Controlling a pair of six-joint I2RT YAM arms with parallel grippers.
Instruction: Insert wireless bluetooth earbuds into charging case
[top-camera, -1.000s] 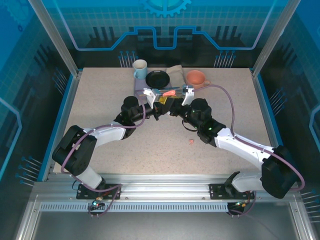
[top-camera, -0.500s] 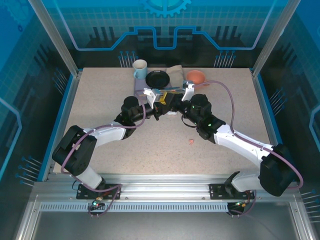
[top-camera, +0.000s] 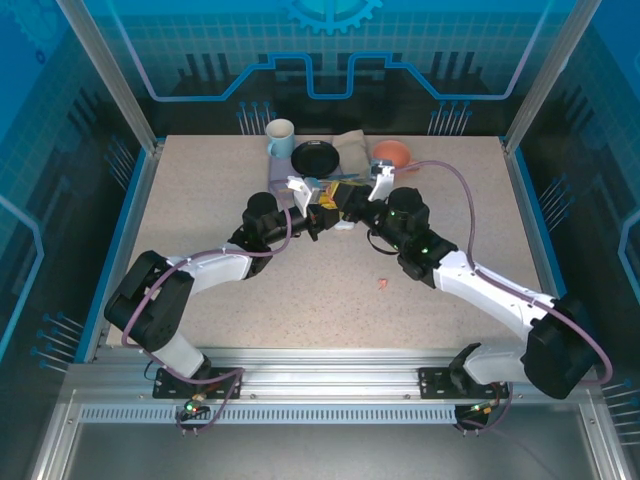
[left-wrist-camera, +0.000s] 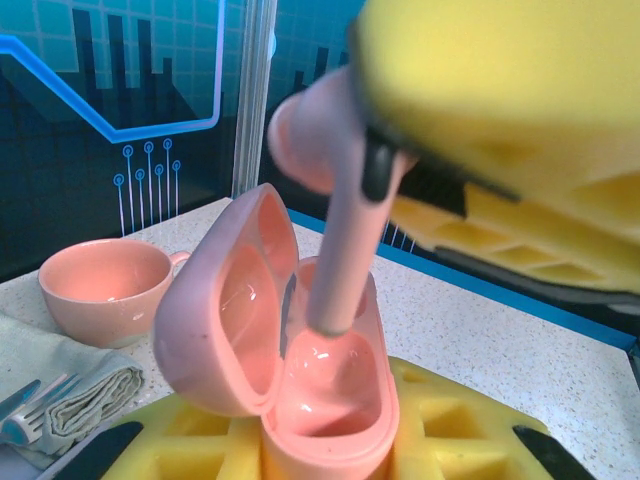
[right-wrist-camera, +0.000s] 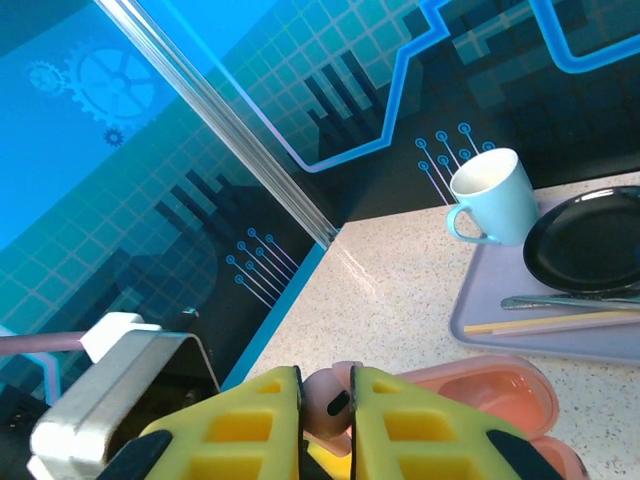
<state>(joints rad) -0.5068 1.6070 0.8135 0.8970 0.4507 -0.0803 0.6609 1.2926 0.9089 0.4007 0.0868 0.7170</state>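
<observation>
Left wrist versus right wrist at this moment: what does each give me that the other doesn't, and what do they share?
Left wrist: the pink earbud seen side-on, its stem pointing down into the mouth of the open charging case, which is clamped between the left gripper pads. A pink mug and folded cloth lie behind.
Right wrist: the right gripper pads shut on the earbud's head. Beyond them are a light blue mug, black plate and chopsticks on a lavender tray.
Both: the earbud and the open case beneath it.
</observation>
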